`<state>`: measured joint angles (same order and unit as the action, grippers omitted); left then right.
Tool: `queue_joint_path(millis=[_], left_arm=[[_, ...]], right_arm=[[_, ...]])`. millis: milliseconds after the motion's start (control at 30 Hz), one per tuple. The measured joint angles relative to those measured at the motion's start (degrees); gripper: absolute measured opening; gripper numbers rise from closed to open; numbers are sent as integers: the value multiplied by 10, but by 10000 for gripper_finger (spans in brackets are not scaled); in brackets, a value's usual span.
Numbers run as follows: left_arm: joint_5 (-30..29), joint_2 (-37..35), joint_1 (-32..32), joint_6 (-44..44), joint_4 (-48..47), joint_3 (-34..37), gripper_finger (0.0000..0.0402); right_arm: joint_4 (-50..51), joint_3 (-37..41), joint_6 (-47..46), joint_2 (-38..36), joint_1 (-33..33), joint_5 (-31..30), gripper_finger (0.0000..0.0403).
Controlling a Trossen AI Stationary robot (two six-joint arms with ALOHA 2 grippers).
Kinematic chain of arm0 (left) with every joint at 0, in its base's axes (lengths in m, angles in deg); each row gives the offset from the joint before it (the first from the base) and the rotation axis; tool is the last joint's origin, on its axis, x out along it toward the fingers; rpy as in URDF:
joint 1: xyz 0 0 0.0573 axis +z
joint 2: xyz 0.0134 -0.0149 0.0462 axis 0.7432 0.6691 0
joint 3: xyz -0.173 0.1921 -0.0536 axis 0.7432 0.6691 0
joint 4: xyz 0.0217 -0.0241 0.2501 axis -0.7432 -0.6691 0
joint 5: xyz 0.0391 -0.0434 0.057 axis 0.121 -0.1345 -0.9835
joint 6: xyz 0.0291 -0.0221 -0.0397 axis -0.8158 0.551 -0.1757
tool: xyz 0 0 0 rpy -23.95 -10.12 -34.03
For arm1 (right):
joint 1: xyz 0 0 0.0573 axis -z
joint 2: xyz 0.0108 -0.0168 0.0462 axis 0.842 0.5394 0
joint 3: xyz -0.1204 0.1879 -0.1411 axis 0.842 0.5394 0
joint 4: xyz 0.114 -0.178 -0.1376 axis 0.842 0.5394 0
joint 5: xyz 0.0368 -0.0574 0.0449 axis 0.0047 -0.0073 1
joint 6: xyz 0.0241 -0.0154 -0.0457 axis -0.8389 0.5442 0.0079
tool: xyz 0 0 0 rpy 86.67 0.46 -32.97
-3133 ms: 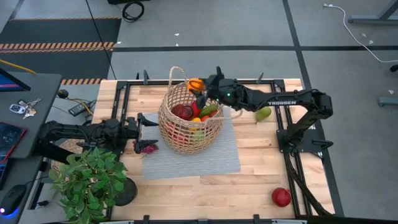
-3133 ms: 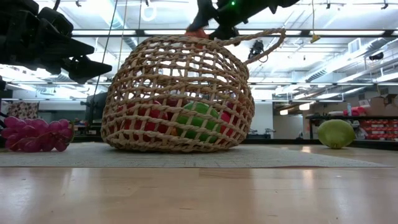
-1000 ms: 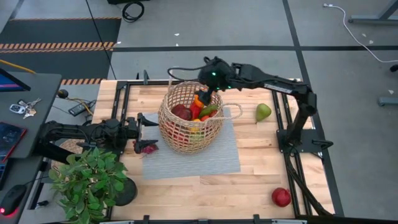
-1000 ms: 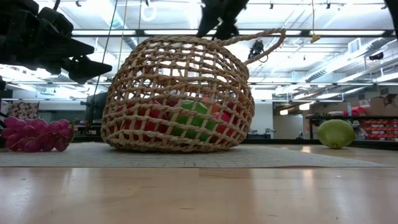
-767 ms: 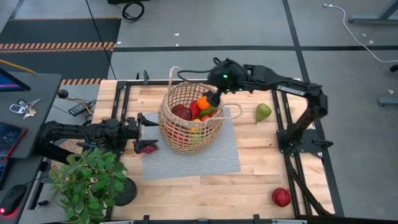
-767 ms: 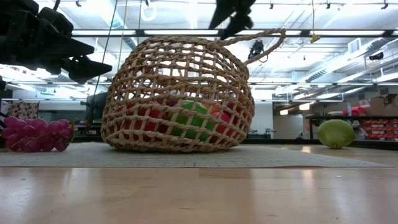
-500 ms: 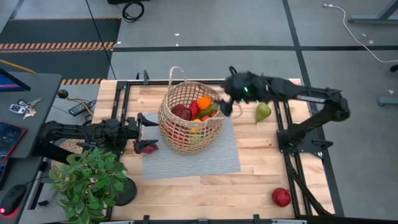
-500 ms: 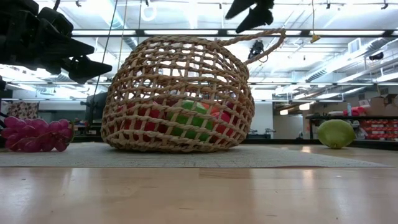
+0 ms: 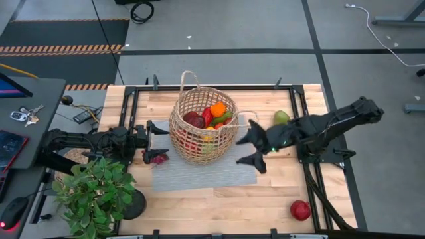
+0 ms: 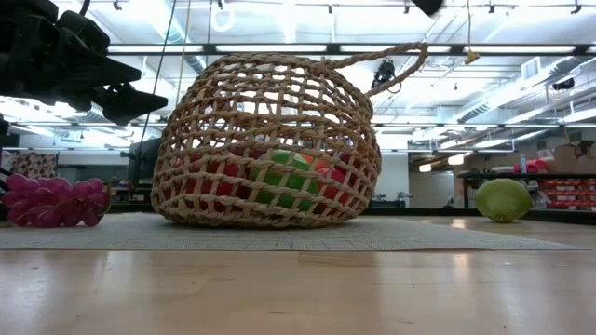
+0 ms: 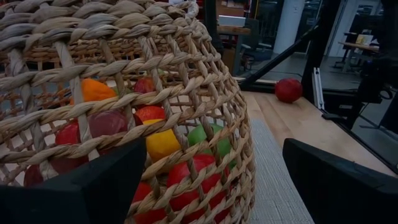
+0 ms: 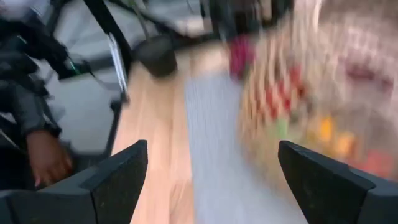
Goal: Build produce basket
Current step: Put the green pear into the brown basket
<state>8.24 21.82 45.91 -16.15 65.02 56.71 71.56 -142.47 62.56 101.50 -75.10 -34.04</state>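
The round tan wicker basket (image 9: 202, 133) stands on a grey mat (image 9: 219, 174), holding toy produce: an orange piece (image 9: 217, 108) on top, with red, yellow and green pieces (image 11: 155, 127) below. My right gripper (image 9: 256, 146) is open and empty over the mat, right of the basket. My left gripper (image 9: 153, 139) is open and empty at the basket's left side, with the basket wall (image 11: 186, 93) in front of its spread fingers. A bunch of purple grapes (image 9: 158, 158) lies at the mat's left edge. A green pear (image 9: 281, 117) and a red apple (image 9: 300, 210) lie on the table.
A green potted plant (image 9: 93, 192) stands at the near left corner. Black frame rails (image 9: 312, 166) run along the table's edges. The pear (image 10: 503, 198) shows right of the basket in the low view and the grapes (image 10: 51, 200) left of it.
My right gripper has left the space above the basket's far rim. It has swung toward the table's right edge and then toward the near edge, to the mat right of the basket. The orange piece stays on top in the basket.
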Motion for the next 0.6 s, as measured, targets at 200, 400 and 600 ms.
queue_joint_path(millis=[200, 400, 600], left_arm=[[0, 0, 0, 0, 0, 0, 386], [0, 0, 0, 0, 0, 0, 386], [0, 0, 0, 0, 0, 0, 386]], right_arm=[[160, 0, -172, 11, -46, -41, 359], [389, 0, -305, 6, -51, -134, 348], [439, 0, -314, -4, -33, -150, 346]])
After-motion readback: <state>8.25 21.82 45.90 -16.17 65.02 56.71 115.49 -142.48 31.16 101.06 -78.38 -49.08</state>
